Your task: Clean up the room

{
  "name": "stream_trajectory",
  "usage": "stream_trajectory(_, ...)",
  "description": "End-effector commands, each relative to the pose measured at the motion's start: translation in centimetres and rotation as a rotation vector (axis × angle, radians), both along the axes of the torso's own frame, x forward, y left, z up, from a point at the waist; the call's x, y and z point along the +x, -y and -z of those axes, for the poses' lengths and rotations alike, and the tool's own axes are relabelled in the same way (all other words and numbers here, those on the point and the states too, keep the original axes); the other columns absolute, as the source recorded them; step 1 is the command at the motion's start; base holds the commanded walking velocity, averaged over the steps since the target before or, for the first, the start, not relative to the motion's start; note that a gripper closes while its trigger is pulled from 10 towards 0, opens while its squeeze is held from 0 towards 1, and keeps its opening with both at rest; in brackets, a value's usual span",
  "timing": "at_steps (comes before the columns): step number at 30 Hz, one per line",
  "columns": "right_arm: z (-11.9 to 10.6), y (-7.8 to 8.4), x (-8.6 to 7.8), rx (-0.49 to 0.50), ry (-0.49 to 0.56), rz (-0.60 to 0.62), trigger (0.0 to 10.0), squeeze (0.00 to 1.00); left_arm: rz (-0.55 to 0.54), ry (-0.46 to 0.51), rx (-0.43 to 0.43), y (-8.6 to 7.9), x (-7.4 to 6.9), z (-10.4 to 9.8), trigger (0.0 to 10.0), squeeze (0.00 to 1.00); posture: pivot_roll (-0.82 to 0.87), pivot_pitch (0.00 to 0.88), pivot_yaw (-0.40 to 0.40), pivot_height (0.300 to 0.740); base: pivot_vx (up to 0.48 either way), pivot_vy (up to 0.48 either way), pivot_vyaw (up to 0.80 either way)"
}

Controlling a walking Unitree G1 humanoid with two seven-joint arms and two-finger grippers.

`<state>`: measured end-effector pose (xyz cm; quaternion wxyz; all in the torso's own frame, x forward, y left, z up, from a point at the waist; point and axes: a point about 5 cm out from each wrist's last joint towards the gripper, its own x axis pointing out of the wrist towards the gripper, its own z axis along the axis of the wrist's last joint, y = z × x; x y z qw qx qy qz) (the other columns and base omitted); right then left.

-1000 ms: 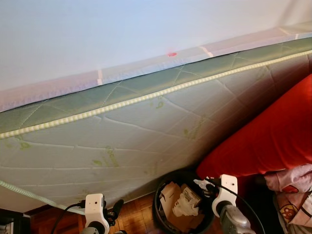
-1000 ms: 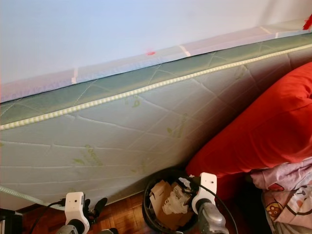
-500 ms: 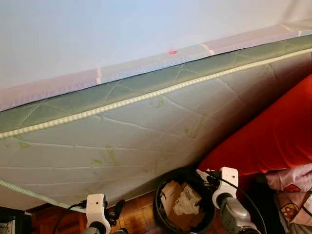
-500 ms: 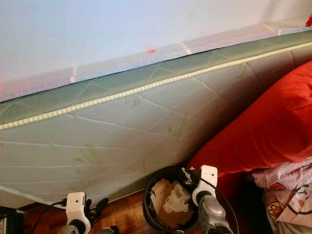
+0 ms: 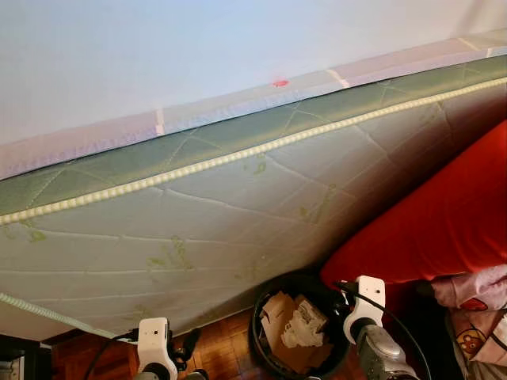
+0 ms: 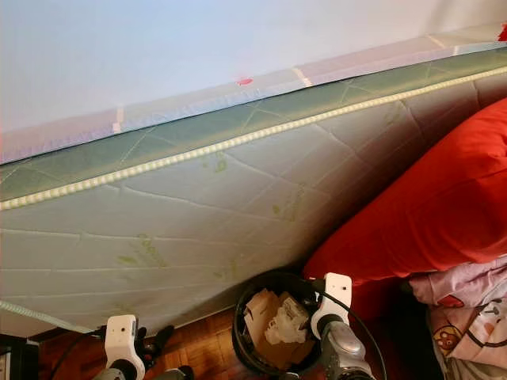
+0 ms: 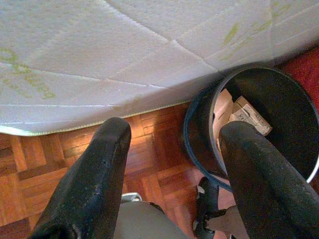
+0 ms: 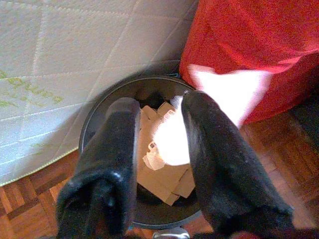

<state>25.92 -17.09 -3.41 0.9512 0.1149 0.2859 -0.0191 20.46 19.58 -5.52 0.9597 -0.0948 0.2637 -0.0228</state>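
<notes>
Round black bin [image 5: 299, 332] (crumpled cardboard inside) beneath right gripper [image 8: 159, 149], fingers apart, empty.

Mattress [image 5: 238, 214]: soft quilted cloth, matt, w/ bumpy piping along the edge. Floor [image 7: 154, 164]: wood parquet, a bit shiny. Bin [image 8: 99, 114]: dark, smooth, looks like plastic; brown cardboard [image 8: 154, 181] & crumpled white paper [image 8: 172, 137] inside. Red cover [image 5: 444, 214]: smooth matt cloth. Left gripper [image 7: 174, 169] fingers [image 7: 94, 184]: black, rough, grainy, like rubber. Wall [image 5: 158, 47]: plain, matt.
</notes>
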Motion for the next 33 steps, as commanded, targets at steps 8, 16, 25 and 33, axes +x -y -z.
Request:
stream_trajectory(8, 0.8, -0.7, -0.9, 0.049, -0.047, -0.026, 10.0, 1.0, -0.012, -0.067, -0.004, -0.6, -1.5, 0.9, 10.0, 0.0, 0.2, 0.233, -0.04, 0.74, 0.0, 0.0, 0.0)
stream_trajectory(16, 1.3, -1.4, -1.5, 0.078, -0.072, -0.065, 10.0, 0.33, -0.012, -0.076, -0.004, -0.4, -1.5, 1.0, 10.0, 0.0, 0.19, 0.228, -0.041, 0.74, 0.0, 0.0, 0.0)
stream_trajectory(25, 2.0, 0.3, -2.7, 0.039, -0.096, 0.016, 10.0, 0.0, 0.007, -0.124, 0.014, 0.2, -1.6, 1.4, 10.0, 0.0, 0.18, 0.191, -0.043, 0.74, 0.0, 0.0, 0.0)
stream_trajectory(33, 2.1, 4.1, -3.8, -0.005, -0.112, 0.12, 10.0, 0.0, -0.03, -0.18, 0.032, -0.2, -2.3, 1.9, 10.0, 0.0, 0.16, 0.109, -0.047, 0.74, 0.0, 0.0, 0.0)
